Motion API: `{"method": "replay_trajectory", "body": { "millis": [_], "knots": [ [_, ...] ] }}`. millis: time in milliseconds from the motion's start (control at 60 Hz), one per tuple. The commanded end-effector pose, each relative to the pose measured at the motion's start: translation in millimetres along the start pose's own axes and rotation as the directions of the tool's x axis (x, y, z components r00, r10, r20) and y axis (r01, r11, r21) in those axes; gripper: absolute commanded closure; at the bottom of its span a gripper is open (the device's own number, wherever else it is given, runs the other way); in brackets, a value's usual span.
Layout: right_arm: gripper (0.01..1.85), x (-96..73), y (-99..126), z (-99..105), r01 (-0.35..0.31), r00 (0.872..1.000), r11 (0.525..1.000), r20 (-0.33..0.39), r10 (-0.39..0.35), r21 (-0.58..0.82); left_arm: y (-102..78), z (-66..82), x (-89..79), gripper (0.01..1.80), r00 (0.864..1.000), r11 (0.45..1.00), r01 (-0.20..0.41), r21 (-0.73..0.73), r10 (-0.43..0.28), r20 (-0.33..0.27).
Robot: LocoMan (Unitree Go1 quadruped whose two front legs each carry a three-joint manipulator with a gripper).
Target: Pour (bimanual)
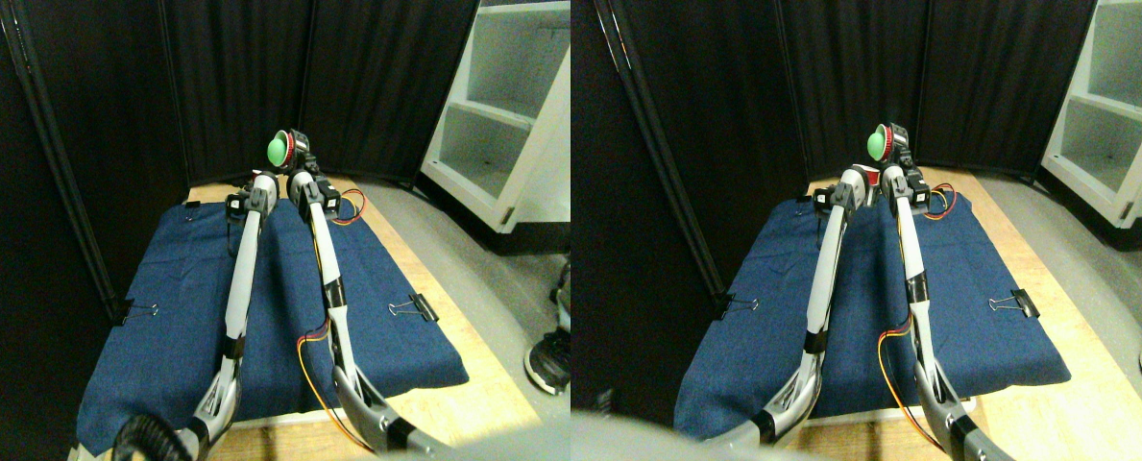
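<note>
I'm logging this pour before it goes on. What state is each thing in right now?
Green and red cup: raised at the right manipulator's end, tipped on its side.
Blue cloth: spread flat, clipped down.
Binder clip: clamped on the cloth's right edge.
White shelf unit: open, shelves bare.

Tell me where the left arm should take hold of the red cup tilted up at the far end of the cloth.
Nowhere: the left gripper already holds a cup of its own, to catch what is poured from this one. The red cup lies tipped, its green-filled mouth facing left toward the camera, and the right gripper already takes up its right side. The fingers are too small to judge.
</note>
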Motion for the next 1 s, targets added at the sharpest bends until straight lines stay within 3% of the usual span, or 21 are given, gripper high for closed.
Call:
{"method": "replay_trajectory", "body": {
  "millis": [17, 83, 183, 467, 1000],
  "knots": [
    [1.53, 2.8, 2.6, 6.2, -0.026, 0.999, 0.999, 0.047, 0.028, -0.037, -7.5, -2.5, 3.0, 1.48, 1.000, 1.000, 0.028, -0.001, -0.028, -0.004],
    [1.53, 1.0, 4.6, 6.0, 0.010, 0.999, 0.998, 0.052, -0.007, -0.057, -7.7, -2.8, 4.1, 1.48, 1.000, 1.000, 0.026, -0.001, -0.026, 0.000],
    [1.53, 0.0, 5.9, 6.2, 0.002, 0.999, 0.997, 0.049, 0.002, -0.081, -7.4, -3.4, 4.8, 1.48, 1.000, 1.000, 0.025, -0.003, -0.025, 0.000],
    [1.53, 2.9, 5.8, 4.8, -0.076, 0.996, 0.991, 0.035, 0.080, -0.107, -6.6, -2.7, 6.1, 1.48, 1.000, 1.000, 0.020, -0.013, -0.020, 0.005],
    [1.53, 7.9, 7.3, 4.2, -0.146, 0.988, 0.957, 0.009, 0.153, -0.250, -3.5, -0.5, 8.8, 1.48, 1.000, 1.000, 0.015, -0.010, -0.015, 0.002]
  ]
}}
